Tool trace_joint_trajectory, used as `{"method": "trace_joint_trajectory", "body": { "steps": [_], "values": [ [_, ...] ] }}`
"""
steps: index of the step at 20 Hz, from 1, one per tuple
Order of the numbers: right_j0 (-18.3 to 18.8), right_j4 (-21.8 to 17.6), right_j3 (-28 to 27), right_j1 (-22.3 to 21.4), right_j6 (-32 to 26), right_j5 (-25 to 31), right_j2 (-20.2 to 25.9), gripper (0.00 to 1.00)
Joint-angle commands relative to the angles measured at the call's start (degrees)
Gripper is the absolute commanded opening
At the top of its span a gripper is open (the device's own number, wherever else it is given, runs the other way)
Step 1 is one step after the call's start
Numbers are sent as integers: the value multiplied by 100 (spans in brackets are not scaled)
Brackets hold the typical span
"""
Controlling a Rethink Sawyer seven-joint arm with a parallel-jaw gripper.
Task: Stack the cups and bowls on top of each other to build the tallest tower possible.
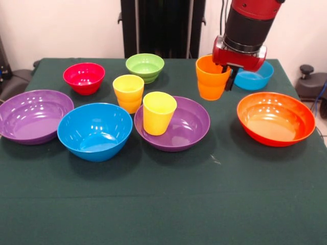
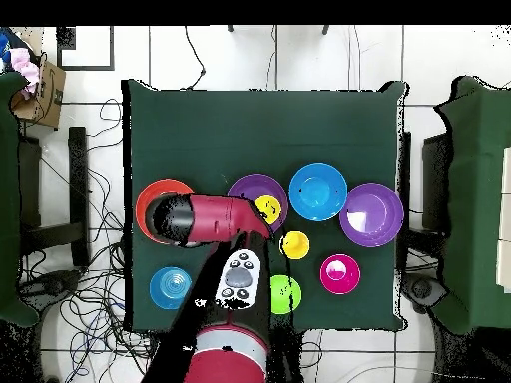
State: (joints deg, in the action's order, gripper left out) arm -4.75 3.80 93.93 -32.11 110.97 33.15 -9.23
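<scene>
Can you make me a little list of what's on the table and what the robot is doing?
robot hand: gripper clamped on the rim of the orange cup
orange cup: looks lifted, upright
yellow cups: one standing in a purple bowl, one behind it on the table
big bowls: two purple, blue, orange
small bowls: red, green, blue
tower: no tower yet

Orange cup [image 1: 212, 77] hangs upright above the cloth. One yellow cup [image 1: 159, 113] stands upright inside a purple bowl [image 1: 190, 124]; another yellow cup [image 1: 128, 93] stands behind it. Remaining bowls (purple, blue, orange, red, green, small blue) sit separately, unstacked.
</scene>
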Motion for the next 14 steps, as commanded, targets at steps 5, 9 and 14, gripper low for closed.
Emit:
{"method": "trace_joint_trajectory", "body": {
  "steps": [5, 9, 14],
  "values": [
    [134, -326, -523, 387, 9, 190, 576, 0],
    [213, -368, -726, 635, -88, 67, 635, 0],
    [268, -429, -815, 760, -164, -73, 648, 0]
  ]
}}
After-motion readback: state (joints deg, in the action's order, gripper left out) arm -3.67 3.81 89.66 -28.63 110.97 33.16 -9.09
